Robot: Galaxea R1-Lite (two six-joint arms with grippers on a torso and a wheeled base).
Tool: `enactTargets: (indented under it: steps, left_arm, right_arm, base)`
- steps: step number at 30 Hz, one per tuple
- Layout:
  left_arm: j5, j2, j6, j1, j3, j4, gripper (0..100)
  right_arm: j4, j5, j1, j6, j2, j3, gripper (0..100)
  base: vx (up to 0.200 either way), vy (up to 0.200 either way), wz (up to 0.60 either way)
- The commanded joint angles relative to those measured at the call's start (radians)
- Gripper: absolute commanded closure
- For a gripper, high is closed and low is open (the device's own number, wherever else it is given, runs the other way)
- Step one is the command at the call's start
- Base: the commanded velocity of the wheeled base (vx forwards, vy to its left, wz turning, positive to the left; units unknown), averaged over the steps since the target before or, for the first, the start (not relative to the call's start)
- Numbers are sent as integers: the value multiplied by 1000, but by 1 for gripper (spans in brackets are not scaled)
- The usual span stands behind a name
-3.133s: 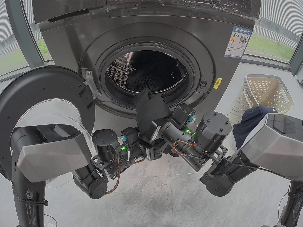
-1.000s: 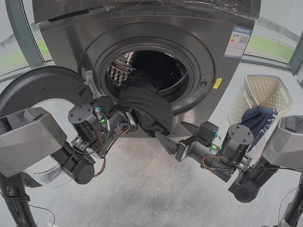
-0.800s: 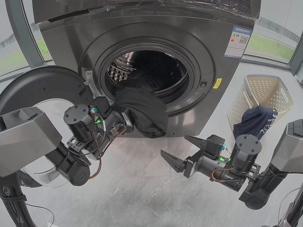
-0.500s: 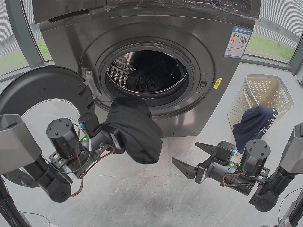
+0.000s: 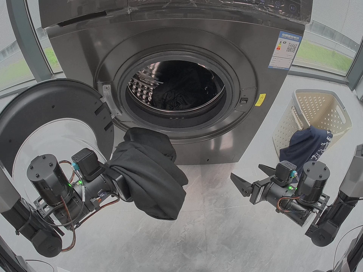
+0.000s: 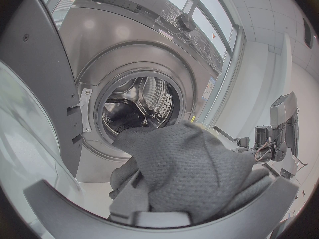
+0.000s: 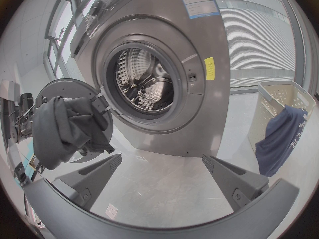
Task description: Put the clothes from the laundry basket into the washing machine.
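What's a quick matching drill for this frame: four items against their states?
Items:
1. black garment
2. navy garment
3. washer door
4. right gripper

States:
A. spread, holding nothing
B. draped over the laundry basket rim
C. swung out on its hinge
D. held aloft, outside the washing machine

Pairs: 1-D; 2-B; 3-C; 4-A

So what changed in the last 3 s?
The black garment passed from the right gripper to the left gripper, which lifted it and pulled back to the left with it. The right gripper let go, fingers open, and drew back toward the basket. Unchanged: door open, clothes in the drum, navy garment over the basket rim.
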Motion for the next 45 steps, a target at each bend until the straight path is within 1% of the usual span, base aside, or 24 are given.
enactTargets:
  steps: [1,8,17,26,32,40,45]
  left_arm:
    - [-2,-14,-1,5,15,-1,100]
    - [-2,-3,-1,5,21,-1,100]
    - [-2,2,-1,-4,21,-1,100]
    - [-2,15,-1,-10,33,-1,100]
    - [-2,28,4,-11,28,-1,100]
    - [-2,37,4,-11,31,-1,100]
    - [0,57,24,-10,31,-1,100]
  right_arm:
    - [-4,0,-15,2,21,-4,0]
    - [-4,-1,-9,5,21,-2,0]
    - [-4,-3,-2,5,21,-4,0]
    - [-5,-1,-2,5,21,-1,0]
    - [-5,-1,-2,5,20,-1,0]
    - [-5,-1,0,5,20,-1,0]
    - [-5,0,0,5,20,1,0]
  base:
    - [0,0,0]
    - [0,0,0]
    - [200,0,0]
    - [0,0,0]
    - [200,0,0]
    - [0,0,0]
    - [160,0,0]
